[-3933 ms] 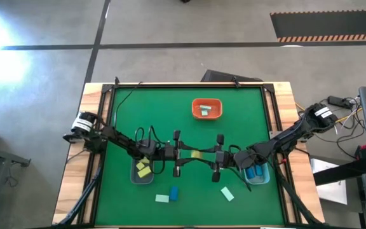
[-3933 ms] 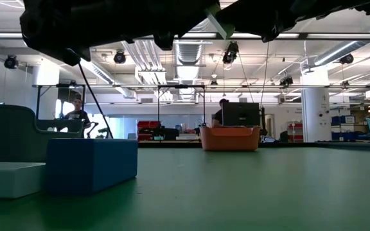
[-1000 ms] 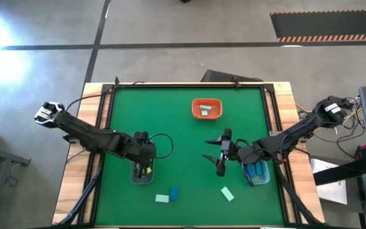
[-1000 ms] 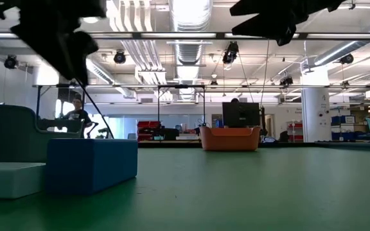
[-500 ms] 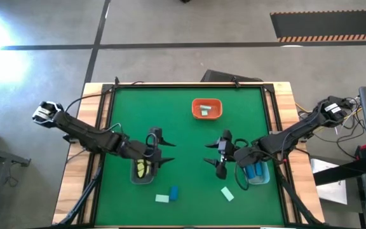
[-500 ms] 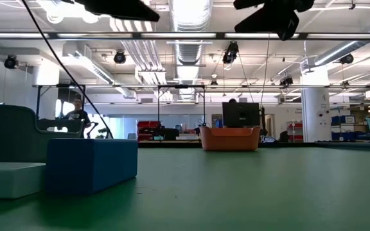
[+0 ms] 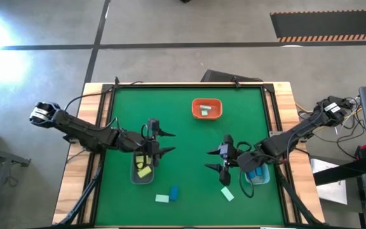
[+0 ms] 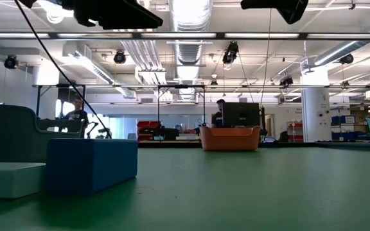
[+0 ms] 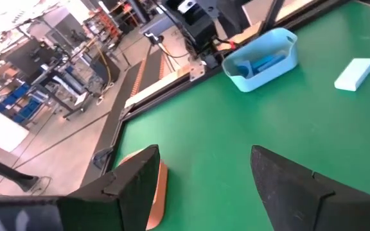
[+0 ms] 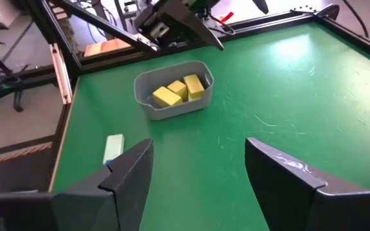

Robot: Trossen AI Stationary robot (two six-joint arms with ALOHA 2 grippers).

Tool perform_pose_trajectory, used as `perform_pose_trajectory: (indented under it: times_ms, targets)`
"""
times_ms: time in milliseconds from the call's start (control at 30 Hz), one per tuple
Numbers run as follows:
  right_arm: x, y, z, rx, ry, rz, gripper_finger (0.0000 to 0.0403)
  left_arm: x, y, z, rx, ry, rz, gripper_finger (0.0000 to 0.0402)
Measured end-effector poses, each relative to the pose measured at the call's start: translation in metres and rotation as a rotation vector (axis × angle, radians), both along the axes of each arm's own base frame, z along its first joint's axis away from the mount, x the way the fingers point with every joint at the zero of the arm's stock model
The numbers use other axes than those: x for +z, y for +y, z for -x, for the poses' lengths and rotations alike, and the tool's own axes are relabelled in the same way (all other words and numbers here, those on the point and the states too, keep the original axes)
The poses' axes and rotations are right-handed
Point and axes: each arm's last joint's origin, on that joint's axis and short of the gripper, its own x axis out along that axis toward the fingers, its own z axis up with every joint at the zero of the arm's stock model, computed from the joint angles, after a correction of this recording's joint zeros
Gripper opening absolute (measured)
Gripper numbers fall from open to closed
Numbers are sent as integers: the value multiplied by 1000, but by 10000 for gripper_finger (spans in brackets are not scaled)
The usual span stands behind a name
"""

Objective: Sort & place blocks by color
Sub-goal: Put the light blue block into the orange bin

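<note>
While three blocks are lying loose on the green table (image 7: 189, 133), both grippers are being held above it with nothing between their fingers. The left gripper (image 7: 160, 142) is being carried with its fingers apart just beside the grey bin (image 7: 142, 170), in which the yellow blocks (image 10: 177, 90) are being kept together; the placing there is judged to be finished for the moment. The right gripper (image 7: 219, 160) is likewise being held with its fingers spread, just beside the blue bin (image 7: 257, 173), where blue blocks (image 9: 263, 63) are being stored.

The sorting is being done one colour to a bin, which is why a mint block (image 7: 204, 111) is sitting in the orange tray (image 7: 206, 108) at the far side.

Near the front edge, a mint block (image 7: 162, 198) and a blue block (image 7: 174, 192) are lying touching or nearly so; the mint one is being presented with its long axis across the table, the blue one more front to back. Another mint block (image 7: 227, 194) is lying slantwise just in front of the right gripper, and it is judged the likeliest next pick, calling for a wrist turn to match its diagonal.
</note>
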Motion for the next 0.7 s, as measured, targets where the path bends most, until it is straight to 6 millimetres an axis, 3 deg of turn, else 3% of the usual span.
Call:
perform_pose_trajectory:
  times_ms: [400,700]
  targets:
    - [13,2,-5,-14,-31,-21,230,-13,5,11,11,-19,5,228]
    - [12,14,-27,-34,98,12,231,-2,9,18,66,-69,30,228]
